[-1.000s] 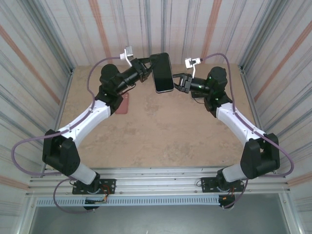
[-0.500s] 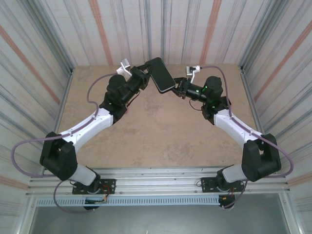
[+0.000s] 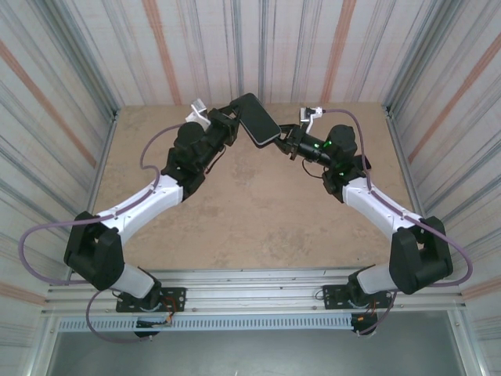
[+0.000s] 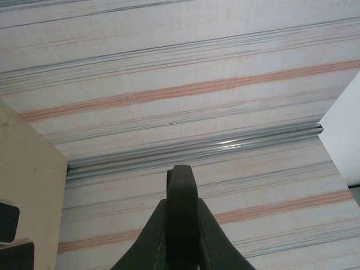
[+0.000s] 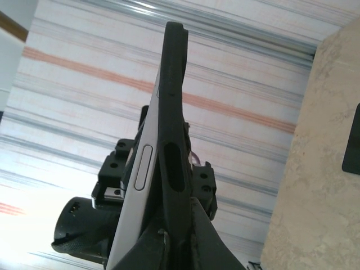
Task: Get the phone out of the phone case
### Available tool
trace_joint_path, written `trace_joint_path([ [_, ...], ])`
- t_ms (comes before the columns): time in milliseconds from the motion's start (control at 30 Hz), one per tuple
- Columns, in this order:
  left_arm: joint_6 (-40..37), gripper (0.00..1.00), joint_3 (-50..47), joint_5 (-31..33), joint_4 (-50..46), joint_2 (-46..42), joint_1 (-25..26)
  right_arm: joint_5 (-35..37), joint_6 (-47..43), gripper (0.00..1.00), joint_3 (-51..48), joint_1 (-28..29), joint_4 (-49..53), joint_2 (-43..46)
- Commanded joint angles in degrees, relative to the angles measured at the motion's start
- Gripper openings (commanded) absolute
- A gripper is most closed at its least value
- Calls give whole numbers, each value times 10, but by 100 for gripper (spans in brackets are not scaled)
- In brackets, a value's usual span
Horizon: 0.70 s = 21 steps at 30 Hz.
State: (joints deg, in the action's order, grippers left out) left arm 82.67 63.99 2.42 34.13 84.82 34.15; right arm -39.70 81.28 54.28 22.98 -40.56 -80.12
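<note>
Tipped over from nearly upright 1 second ago, the 1 phone (image 3: 258, 119) now slants from 11 o'clock to 5 o'clock, held in the air near the 12 o'clock edge of the table (image 3: 258, 223) between the 2 arms. At its 9 o'clock side the left gripper (image 3: 235, 121) is clamped on the phone's thin dark edge. At its 4 o'clock end the right gripper (image 3: 282, 140) has closed; its wrist view shows it pinching the 1 black phone case (image 5: 173, 112), which lies against the phone's silver side.
</note>
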Motion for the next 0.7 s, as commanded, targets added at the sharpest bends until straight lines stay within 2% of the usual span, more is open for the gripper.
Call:
trace_joint_path([
  [0,-12,12,-16,18,-46,-15,6,8,43,1,1,7,-68,11],
  [400,-7,42,-18,7,-59,-18,6,44,49,0,-13,8,-65,12],
  [533,-12,65,-13,4,-85,-23,6,56,42,0,-15,7,-67,12],
  [667,-20,78,-10,8,-113,-37,6,83,29,0,-18,4,-72,14],
])
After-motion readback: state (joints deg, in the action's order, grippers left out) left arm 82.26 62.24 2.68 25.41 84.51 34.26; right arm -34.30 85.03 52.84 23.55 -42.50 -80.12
